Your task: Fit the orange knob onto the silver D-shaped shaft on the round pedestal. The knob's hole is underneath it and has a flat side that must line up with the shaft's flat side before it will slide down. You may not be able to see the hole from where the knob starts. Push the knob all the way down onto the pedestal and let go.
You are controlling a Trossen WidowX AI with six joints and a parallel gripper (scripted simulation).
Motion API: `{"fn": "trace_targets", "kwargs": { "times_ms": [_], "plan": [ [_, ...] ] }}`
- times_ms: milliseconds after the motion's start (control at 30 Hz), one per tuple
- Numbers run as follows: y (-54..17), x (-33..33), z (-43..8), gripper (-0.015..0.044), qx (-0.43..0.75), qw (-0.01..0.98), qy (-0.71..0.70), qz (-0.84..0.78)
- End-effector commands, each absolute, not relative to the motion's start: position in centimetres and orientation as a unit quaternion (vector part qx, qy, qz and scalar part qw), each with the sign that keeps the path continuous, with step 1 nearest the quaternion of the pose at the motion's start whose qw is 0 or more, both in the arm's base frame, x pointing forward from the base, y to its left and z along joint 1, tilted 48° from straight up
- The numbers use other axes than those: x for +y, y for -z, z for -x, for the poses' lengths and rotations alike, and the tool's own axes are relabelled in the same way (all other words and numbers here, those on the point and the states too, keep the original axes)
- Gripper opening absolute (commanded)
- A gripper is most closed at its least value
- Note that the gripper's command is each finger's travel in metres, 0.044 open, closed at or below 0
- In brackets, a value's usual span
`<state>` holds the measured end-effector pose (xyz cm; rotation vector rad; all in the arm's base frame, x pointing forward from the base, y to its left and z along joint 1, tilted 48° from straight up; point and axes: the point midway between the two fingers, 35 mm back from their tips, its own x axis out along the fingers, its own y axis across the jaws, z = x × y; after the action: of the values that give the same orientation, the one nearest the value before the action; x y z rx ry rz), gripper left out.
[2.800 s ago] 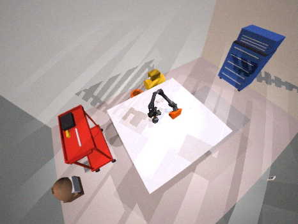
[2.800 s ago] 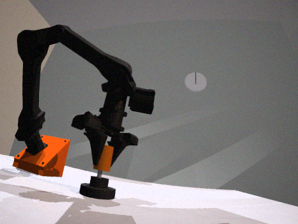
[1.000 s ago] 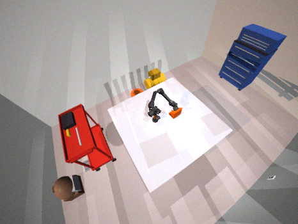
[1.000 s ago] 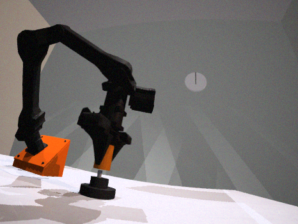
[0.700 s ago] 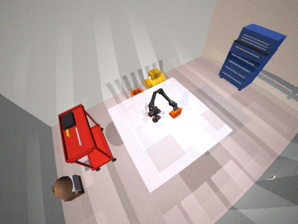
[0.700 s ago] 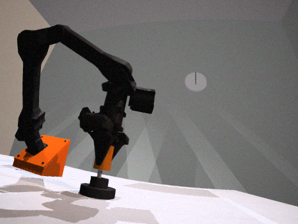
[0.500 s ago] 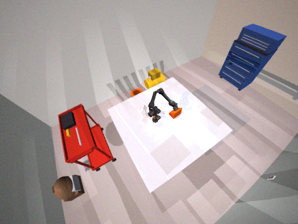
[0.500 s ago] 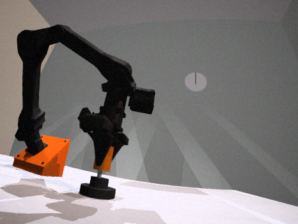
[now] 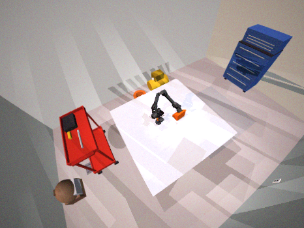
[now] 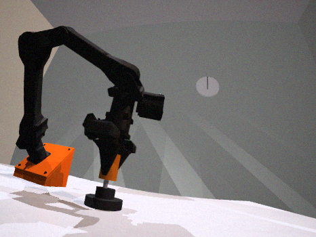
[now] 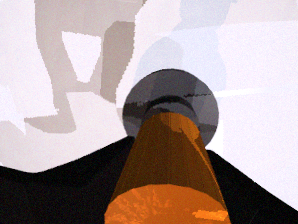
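The gripper was found clenched on the orange knob, one finger on either side of it. The knob was held slightly tilted, its lower end towards the round pedestal, which stood on the counter directly below the gripper.

In the exterior view, a short length of the silver shaft showed between the knob's lower end and the pedestal's raised collar. The knob was therefore not seated. Whether the shaft's tip had entered the hole could not be established, as the knob covered it and the hole was out of sight in every view. In the wrist view the knob's far end overlapped the middle of the pedestal, which was judged consistent with rough centring.

Completed: the knob had been grasped and brought over the shaft. Outstanding: confirmation that the flat sides agreed, the full downward push onto the pedestal, and release. The work was assessed as being at the alignment stage, with the insertion still to be finished.

The next move was judged to call for a small turn of the knob about the shaft under light downward pressure, with the tilt corrected, until it dropped. Pressing hard with the flats mismatched was noted as a risk: the knob could have jammed or slipped between the fingers.
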<state>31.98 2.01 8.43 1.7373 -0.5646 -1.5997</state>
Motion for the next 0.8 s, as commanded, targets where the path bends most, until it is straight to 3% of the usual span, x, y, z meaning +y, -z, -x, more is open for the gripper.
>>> {"fn": "trace_targets", "kwargs": {
  "times_ms": [0, 167, 767],
  "plan": [
    [-8.68, 2.23, -32.03, 0.0000, -0.226, 0.340, 0.612, -0.677],
    [-8.65, 2.25, -32.06, 0.0000, -0.292, 0.264, 0.584, -0.710],
    [-8.28, 2.09, -32.08, 0.0000, -0.577, -0.200, 0.304, -0.731]
  ]
}}
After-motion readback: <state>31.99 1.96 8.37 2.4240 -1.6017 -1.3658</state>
